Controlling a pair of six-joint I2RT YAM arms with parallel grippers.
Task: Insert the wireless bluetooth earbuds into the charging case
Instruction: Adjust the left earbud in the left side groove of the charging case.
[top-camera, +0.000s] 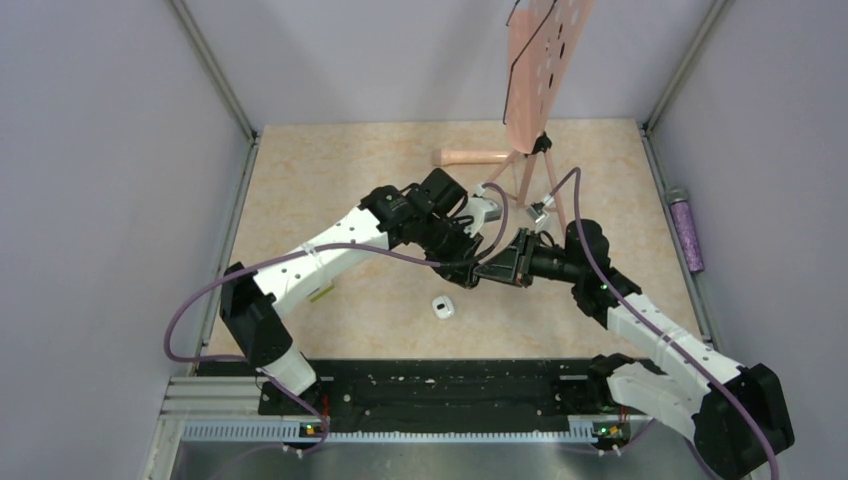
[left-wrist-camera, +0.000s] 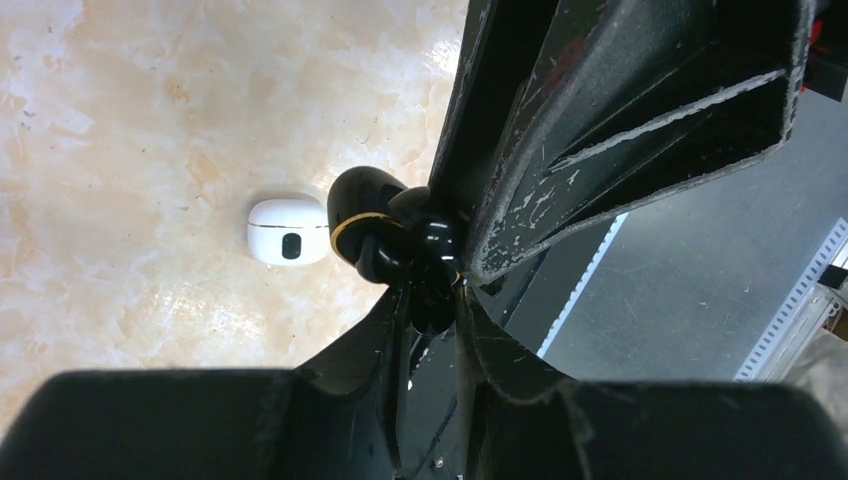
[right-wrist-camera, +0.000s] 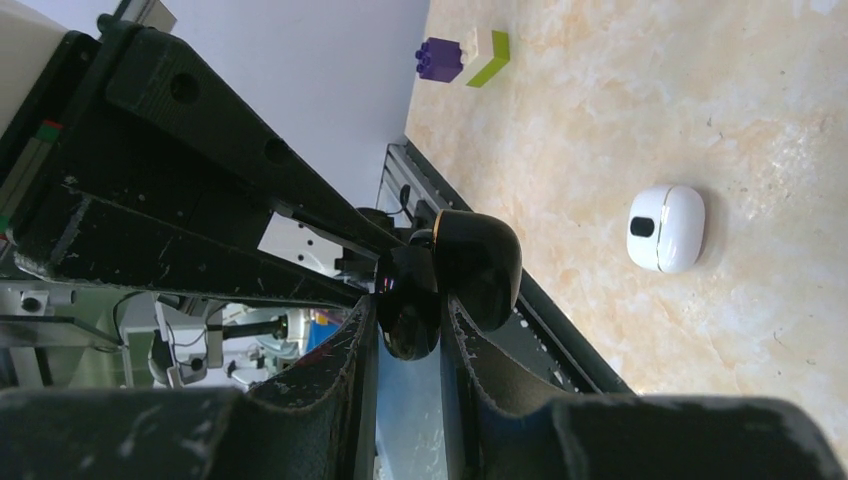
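The white charging case (top-camera: 443, 306) lies on the beige table, its lid down; it also shows in the left wrist view (left-wrist-camera: 288, 231) and in the right wrist view (right-wrist-camera: 666, 228). Above and behind it, my two grippers meet tip to tip in mid-air. My left gripper (left-wrist-camera: 432, 300) is shut on a glossy black earbud (left-wrist-camera: 368, 222) with a gold ring. My right gripper (right-wrist-camera: 408, 312) is shut on black earbud material too (right-wrist-camera: 478, 262). I cannot tell whether they pinch one earbud or two pressed together. From above, the left gripper (top-camera: 468, 266) and right gripper (top-camera: 497, 268) hide the earbuds.
A purple, white and yellow-green block (right-wrist-camera: 463, 57) lies at the table's left side, by the left arm (top-camera: 320, 293). A pink stand with a perforated board (top-camera: 540, 70) rises at the back. A purple bottle (top-camera: 687, 235) lies beyond the right wall rail. A black base rail (top-camera: 430, 385) runs along the near edge.
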